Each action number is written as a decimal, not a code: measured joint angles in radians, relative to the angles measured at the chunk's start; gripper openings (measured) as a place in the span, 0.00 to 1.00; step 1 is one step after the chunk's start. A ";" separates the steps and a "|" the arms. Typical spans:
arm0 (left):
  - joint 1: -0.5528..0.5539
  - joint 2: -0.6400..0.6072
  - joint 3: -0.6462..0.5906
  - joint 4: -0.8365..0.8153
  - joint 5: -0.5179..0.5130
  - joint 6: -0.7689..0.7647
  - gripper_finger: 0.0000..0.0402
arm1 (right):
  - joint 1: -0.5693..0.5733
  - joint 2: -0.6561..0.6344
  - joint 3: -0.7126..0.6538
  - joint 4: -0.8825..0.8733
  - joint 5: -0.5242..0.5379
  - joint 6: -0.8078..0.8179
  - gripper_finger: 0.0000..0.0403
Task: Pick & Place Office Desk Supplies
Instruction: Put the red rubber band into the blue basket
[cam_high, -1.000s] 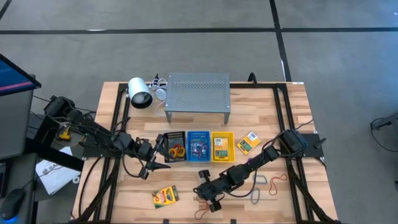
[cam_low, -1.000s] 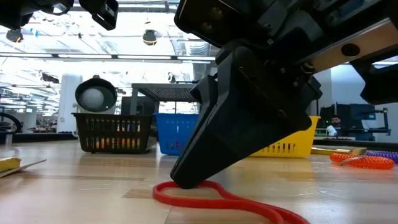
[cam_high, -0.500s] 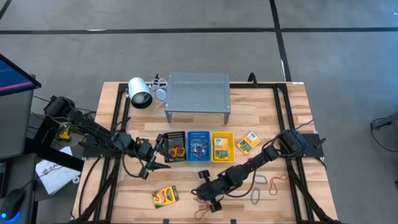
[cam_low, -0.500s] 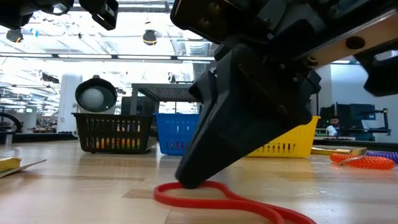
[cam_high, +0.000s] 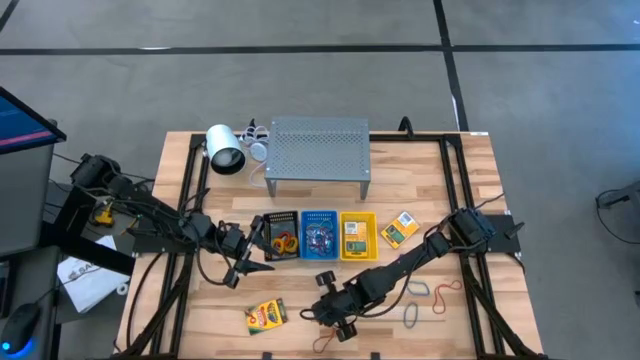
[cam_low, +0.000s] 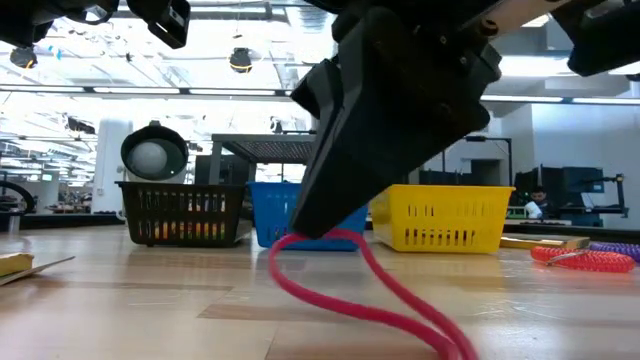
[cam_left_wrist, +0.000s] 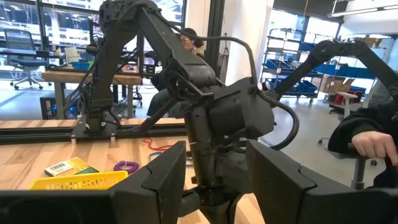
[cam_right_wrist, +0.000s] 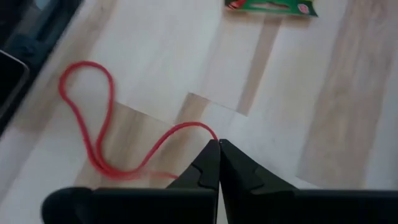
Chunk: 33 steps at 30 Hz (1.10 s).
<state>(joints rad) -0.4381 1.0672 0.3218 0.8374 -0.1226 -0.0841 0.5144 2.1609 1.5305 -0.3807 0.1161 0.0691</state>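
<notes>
- Left gripper (cam_high: 262, 243): positioned just left of the black basket (cam_high: 281, 235), fingers spread apart, grasping nothing.
- Crayon box (cam_high: 266, 315): lies flat on the counter (cam_high: 200, 300) near its front edge, ahead of the left gripper.
- Basket row, left to right: black basket, blue basket (cam_high: 319, 233), yellow basket (cam_high: 358, 234). The black basket holds orange and red loops.
- Right gripper (cam_right_wrist: 219, 147): located at the front centre of the counter, fingers clenched on the red rubber band (cam_right_wrist: 99, 146).
- Red rubber band: one end is pinched at the fingertips and raised; the remainder trails down to the counter in the low view (cam_low: 370, 290).
- Yellow-and-green package (cam_high: 399, 229): lies right of the yellow basket.
- Further loops (cam_high: 418, 291): lie on the counter to the right of the right gripper.
</notes>
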 joint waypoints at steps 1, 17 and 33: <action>0.000 0.000 0.000 0.000 0.000 0.000 0.41 | 0.000 0.000 0.011 -0.025 0.012 -0.002 0.00; 0.000 0.000 0.000 -0.008 0.000 -0.003 0.41 | 0.000 -0.002 0.288 -0.439 0.179 -0.080 0.00; 0.000 0.000 0.000 -0.008 0.000 -0.003 0.41 | 0.002 -0.004 0.599 -0.806 0.380 -0.112 0.00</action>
<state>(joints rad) -0.4381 1.0672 0.3222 0.8297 -0.1224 -0.0872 0.5163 2.1571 2.1293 -1.1863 0.4959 -0.0429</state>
